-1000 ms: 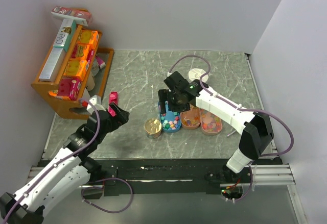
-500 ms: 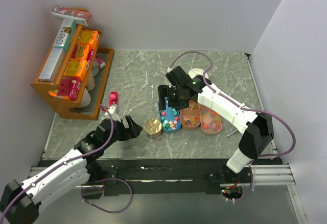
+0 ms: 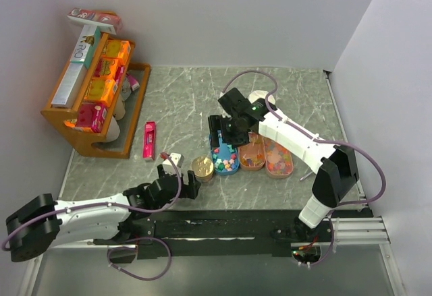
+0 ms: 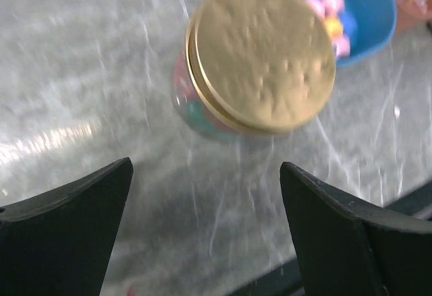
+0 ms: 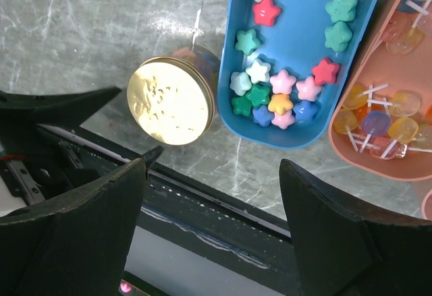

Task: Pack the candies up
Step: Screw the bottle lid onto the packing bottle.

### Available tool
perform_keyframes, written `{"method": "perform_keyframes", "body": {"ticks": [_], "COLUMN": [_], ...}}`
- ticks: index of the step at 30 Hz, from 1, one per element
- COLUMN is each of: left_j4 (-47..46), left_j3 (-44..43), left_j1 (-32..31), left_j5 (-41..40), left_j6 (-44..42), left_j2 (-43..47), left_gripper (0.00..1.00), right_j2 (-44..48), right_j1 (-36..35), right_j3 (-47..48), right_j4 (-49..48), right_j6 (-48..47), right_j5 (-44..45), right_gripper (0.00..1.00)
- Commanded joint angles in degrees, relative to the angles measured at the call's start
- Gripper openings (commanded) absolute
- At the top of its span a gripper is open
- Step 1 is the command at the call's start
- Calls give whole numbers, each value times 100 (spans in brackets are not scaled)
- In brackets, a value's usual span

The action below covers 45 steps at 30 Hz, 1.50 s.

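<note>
The candies are small coloured stars (image 5: 280, 94) lying in a blue tray (image 3: 225, 160); a few show blurred at the top right of the left wrist view (image 4: 331, 6). A short jar with a gold lid (image 3: 202, 168) stands just left of that tray, upright with its lid on (image 4: 260, 53) (image 5: 172, 100). My left gripper (image 3: 192, 187) sits low at the jar's near side, open and empty (image 4: 206, 164), the jar just ahead of its fingertips. My right gripper (image 3: 226, 136) hangs above the blue tray, open and empty (image 5: 212, 164).
Two orange trays (image 3: 252, 154) (image 3: 278, 161), the nearer one with stick candies, lie right of the blue one. A flat pink packet (image 3: 148, 139) lies to the left. A wooden rack (image 3: 88, 107) with orange boxes fills the far left. The black front rail (image 3: 223, 225) runs close in front of the jar.
My left arm has swung down and to the right, from beside the pink packet to the jar's near side. The right gripper has shifted only slightly over the blue tray.
</note>
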State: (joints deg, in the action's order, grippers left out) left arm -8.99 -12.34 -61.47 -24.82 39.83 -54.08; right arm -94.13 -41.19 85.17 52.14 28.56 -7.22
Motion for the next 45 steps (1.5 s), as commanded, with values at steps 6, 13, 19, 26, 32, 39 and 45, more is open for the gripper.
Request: {"method": "perform_keyframes", "body": {"ticks": [6, 13, 19, 26, 32, 39, 45], "left_j4": [-2070, -3757, -4934, -6236, -7378, -7319, -7881], "left_j3": [91, 583, 583, 469, 381, 276, 495], "left_j1": [-417, -620, -726, -761, -805, -805, -805], "left_j5": [-840, -832, -1016, -1262, -1464, -1797, -1992], "left_j6": [-740, -1083, -1110, -1258, -1478, -1496, -1751], "left_j2": [-761, -1420, -2641, -3914, -4899, -5059, -5200], "left_gripper": [97, 98, 98, 98, 97, 96, 70], "right_j2": [-88, -158, -237, -431, -624, -879, -1002], "right_j1": [94, 85, -20, -65, -73, -135, -240], "right_j3": [9, -456, -738, -879, -835, -642, -492], "right_j4": [60, -537, -942, -1153, -1180, -1057, -1074], "right_j6": [-192, -359, -386, -403, -561, -667, -632], "right_j5": [-446, -613, -728, -728, -745, -702, -587], "right_gripper": [81, 72, 63, 58, 57, 54, 54]}}
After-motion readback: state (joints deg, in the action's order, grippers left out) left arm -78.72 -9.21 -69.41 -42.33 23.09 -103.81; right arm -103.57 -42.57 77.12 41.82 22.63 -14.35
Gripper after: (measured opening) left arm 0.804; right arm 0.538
